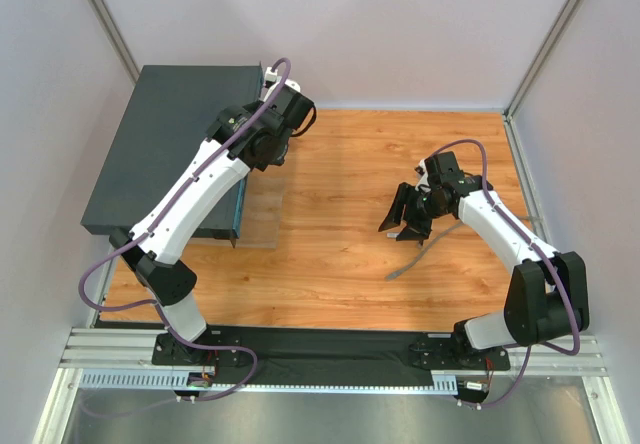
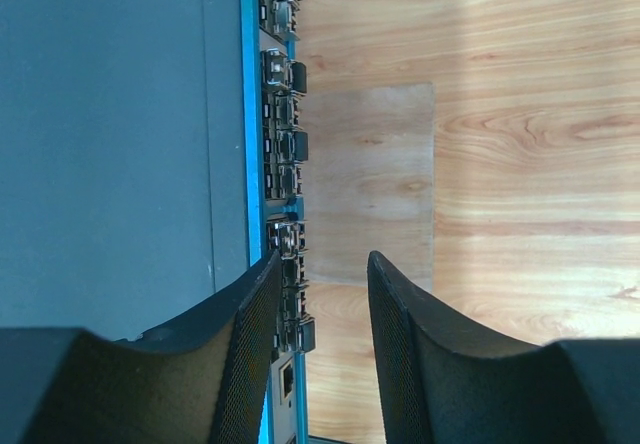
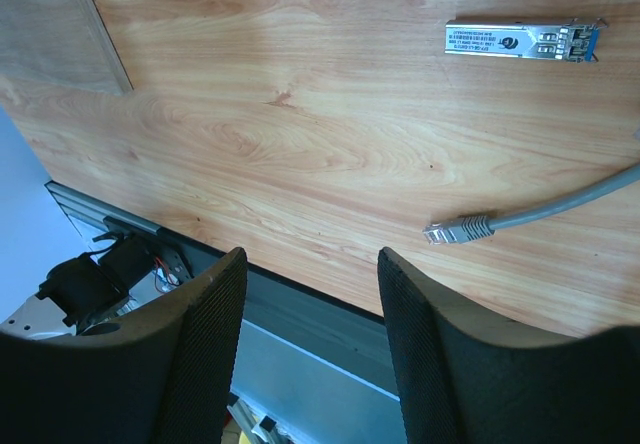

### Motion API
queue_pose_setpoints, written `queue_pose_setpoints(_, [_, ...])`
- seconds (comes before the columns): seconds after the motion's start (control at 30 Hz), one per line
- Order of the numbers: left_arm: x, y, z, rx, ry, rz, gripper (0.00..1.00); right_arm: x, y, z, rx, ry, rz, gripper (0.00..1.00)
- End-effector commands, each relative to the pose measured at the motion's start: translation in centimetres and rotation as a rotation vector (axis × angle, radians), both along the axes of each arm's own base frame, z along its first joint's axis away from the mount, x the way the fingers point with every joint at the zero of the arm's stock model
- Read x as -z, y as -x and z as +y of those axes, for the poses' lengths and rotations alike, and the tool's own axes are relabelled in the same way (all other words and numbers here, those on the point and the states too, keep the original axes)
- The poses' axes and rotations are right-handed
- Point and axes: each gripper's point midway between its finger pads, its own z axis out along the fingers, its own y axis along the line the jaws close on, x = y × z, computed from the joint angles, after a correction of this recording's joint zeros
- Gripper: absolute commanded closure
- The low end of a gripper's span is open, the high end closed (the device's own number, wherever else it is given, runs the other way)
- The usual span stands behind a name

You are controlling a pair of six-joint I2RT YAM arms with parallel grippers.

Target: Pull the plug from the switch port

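The switch (image 1: 165, 144) is a dark grey-teal flat box at the far left. Its front face with a row of sockets (image 2: 280, 164) runs down the left wrist view, and several short dark inserts (image 2: 298, 77) stick out of the ports. My left gripper (image 2: 322, 264) is open and empty. It straddles the switch's front edge, one finger over the top and one over the table (image 1: 268, 149). A grey cable with a clear plug (image 3: 458, 229) lies loose on the table (image 1: 412, 259). My right gripper (image 3: 312, 256) is open and empty above the table, near it (image 1: 405, 219).
A small silver transceiver module (image 3: 522, 41) lies on the wood near the cable. A paler rectangular sheet (image 2: 370, 184) lies flat on the table beside the switch face. Grey walls enclose the table, and a black rail (image 1: 330, 344) runs along the near edge.
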Motion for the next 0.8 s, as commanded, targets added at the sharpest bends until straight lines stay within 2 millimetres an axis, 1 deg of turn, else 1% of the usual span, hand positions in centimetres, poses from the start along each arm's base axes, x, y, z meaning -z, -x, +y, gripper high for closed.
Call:
queue_pose_setpoints(0.0, [1.5,2.6,3.1,0.009,-0.106,0.154,0.51,-0.7,-0.8,0.6,0.0,-0.024,-0.023,0.43])
queue_pose_setpoints(0.03, [1.7,2.6,2.4,0.031,-0.065,0.165,0.51,-0.7,-0.8,0.6,0.0,-0.024,-0.021,0.43])
queue_pose_setpoints(0.1, [2.0,2.7,1.9,0.05,-0.027,0.185,0.52,-0.8,-0.8,0.6,-0.002,-0.025,-0.021,0.43])
queue_pose_setpoints(0.13, [2.0,2.8,1.4,0.067,0.003,0.198,0.52,-0.7,-0.8,0.6,-0.002,-0.023,-0.018,0.43])
queue_pose_setpoints(0.2, [2.4,3.0,1.2,0.069,0.038,0.229,0.52,-0.9,-0.7,0.7,-0.006,-0.024,-0.021,0.43])
queue_pose_setpoints(0.3, [2.9,3.6,0.0,0.099,0.136,0.276,0.53,-0.8,-0.7,0.7,-0.008,-0.023,-0.017,0.44])
queue_pose_setpoints(0.4, [2.3,3.5,-0.6,0.125,0.181,0.251,0.53,-0.9,-0.6,1.0,-0.015,-0.026,-0.018,0.44])
queue_pose_setpoints(0.5, [1.3,3.5,-1.3,0.156,0.231,0.221,0.53,-1.0,-0.7,1.3,-0.025,-0.025,-0.023,0.43])
queue_pose_setpoints(0.57, [0.0,3.6,-1.4,0.153,0.266,0.178,0.53,-1.0,-0.8,1.6,-0.032,-0.024,-0.021,0.44])
queue_pose_setpoints(0.7, [-2.9,4.1,-1.3,0.163,0.337,0.098,0.54,-1.9,-1.7,2.5,-0.055,-0.027,-0.045,0.43])
queue_pose_setpoints(0.73, [-3.5,4.4,-1.2,0.165,0.353,0.082,0.54,-3.0,-2.5,2.9,-0.059,-0.038,-0.078,0.43])
queue_pose_setpoints(0.77, [-4.0,4.5,-1.2,0.16,0.368,0.07,0.54,-3.5,-2.7,3.6,-0.075,-0.052,-0.087,0.43])
